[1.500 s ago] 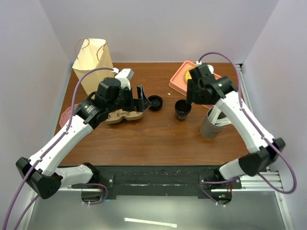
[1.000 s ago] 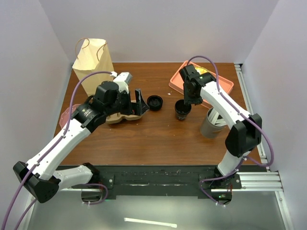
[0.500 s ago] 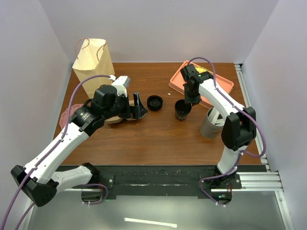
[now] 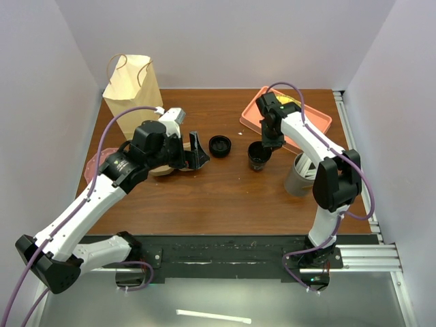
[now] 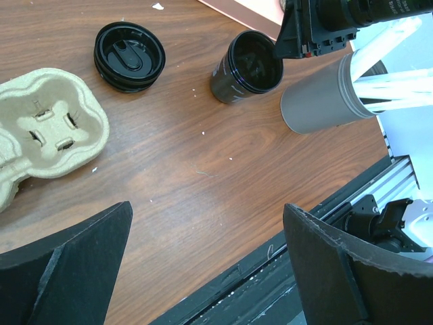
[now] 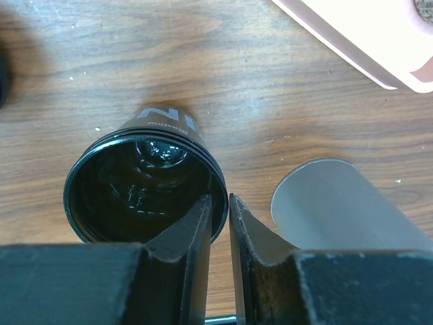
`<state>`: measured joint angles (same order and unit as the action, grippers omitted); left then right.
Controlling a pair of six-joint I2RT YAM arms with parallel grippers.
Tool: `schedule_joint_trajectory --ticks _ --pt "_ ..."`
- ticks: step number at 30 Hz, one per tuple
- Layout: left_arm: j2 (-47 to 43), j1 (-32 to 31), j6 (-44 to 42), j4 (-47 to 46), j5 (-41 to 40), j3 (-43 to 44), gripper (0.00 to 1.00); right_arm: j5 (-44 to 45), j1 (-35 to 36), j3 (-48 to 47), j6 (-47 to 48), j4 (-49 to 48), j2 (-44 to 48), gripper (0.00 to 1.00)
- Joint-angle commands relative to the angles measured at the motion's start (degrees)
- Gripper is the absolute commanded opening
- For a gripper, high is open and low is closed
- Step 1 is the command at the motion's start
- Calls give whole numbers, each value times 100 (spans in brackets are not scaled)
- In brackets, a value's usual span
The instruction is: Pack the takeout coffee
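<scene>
One cup [image 6: 166,123] rim between right end effector [image 6: 218,211] fingers [image 6: 186,238], contact unclear

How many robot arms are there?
2. The left white robot arm reaches over the tan pulp cup carrier; the right white robot arm reaches down to the open black paper cup. None looks hidden.

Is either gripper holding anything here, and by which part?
Right gripper pinches the open black cup by its rim, one finger inside, one outside. Left gripper holds nothing.
</scene>
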<state>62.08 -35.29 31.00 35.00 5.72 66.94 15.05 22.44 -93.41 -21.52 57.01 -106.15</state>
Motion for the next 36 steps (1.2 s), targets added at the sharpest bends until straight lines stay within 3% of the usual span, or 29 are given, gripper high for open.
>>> schedule_joint_trajectory --ticks 1,36 --pt "-39 -13 64 -161 -18 4 98 -46 -29 -37 -1 -155 68 20" --pt "23 -4 72 -196 -18 4 98 -108 -46 -301 -151 -77 59 0"
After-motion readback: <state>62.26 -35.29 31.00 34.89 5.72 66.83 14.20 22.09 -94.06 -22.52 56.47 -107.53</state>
